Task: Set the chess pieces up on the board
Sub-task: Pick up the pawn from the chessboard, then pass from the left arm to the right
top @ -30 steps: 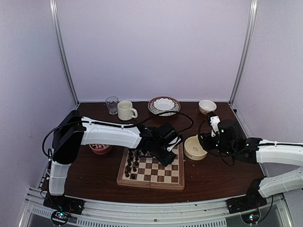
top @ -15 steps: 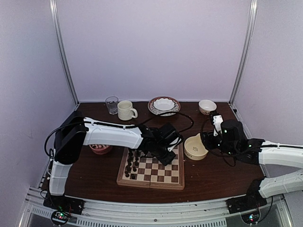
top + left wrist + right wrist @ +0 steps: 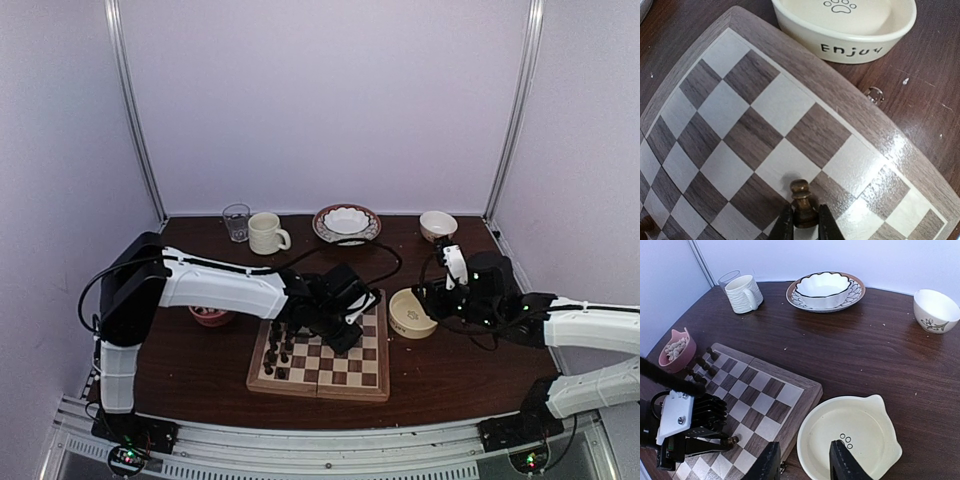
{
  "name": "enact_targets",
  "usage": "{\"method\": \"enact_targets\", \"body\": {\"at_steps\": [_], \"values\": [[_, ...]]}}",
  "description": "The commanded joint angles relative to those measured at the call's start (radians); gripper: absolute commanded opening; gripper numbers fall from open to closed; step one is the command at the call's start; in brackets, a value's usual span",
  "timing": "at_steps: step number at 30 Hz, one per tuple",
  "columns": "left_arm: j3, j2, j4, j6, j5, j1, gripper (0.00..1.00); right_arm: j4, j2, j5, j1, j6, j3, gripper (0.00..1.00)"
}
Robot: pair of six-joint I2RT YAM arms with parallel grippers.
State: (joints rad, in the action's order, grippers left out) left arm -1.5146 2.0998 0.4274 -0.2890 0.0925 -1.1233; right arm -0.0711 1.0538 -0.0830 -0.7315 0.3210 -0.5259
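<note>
The left gripper (image 3: 801, 226) is nearly closed, its two fingers pinching the base of a dark piece (image 3: 800, 198) that stands upright between them. The piece is over a pale square near the 3 o'clock edge of the board (image 3: 322, 362); whether its foot touches the wood cannot be told. The other dark pieces (image 3: 280, 346) stand clustered along the board's 9 o'clock side. At 9 o'clock beyond them a pink dish (image 3: 675, 349) holds pale pieces (image 3: 675, 346).

Just off the board at 2 o'clock sits a cream bowl (image 3: 850, 36) (its side reads "Enjoy", with a paw print inside). A small metal clasp (image 3: 874, 94) shows on the board's edge facing it.

The right gripper (image 3: 805, 462) hangs with jaws well apart and nothing between them, above the bowl's rim nearest the board.
</note>
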Motion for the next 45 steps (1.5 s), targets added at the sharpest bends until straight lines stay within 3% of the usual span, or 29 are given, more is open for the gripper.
{"method": "enact_targets", "body": {"at_steps": [1,8,16,20,39,45], "values": [[0.082,-0.105,-0.132,0.022,-0.020,-0.001,0.13,-0.048,-0.021,0.128,0.018,0.021,0.024,0.37],[0.234,-0.214,-0.304,0.052,-0.049,0.005,0.13,-0.109,-0.012,0.276,0.057,0.066,0.036,0.37],[0.364,-0.311,-0.474,0.109,-0.077,0.006,0.12,-0.365,0.203,0.743,0.083,0.191,0.001,0.38],[0.408,-0.349,-0.522,0.130,-0.087,0.005,0.13,-0.460,0.276,0.851,0.082,0.245,-0.012,0.39],[0.463,-0.405,-0.578,0.162,-0.147,0.004,0.13,-0.597,0.446,0.967,0.076,0.371,-0.061,0.43],[0.467,-0.412,-0.579,0.162,-0.147,0.003,0.12,-0.627,0.498,1.011,0.054,0.395,-0.087,0.39]]}}
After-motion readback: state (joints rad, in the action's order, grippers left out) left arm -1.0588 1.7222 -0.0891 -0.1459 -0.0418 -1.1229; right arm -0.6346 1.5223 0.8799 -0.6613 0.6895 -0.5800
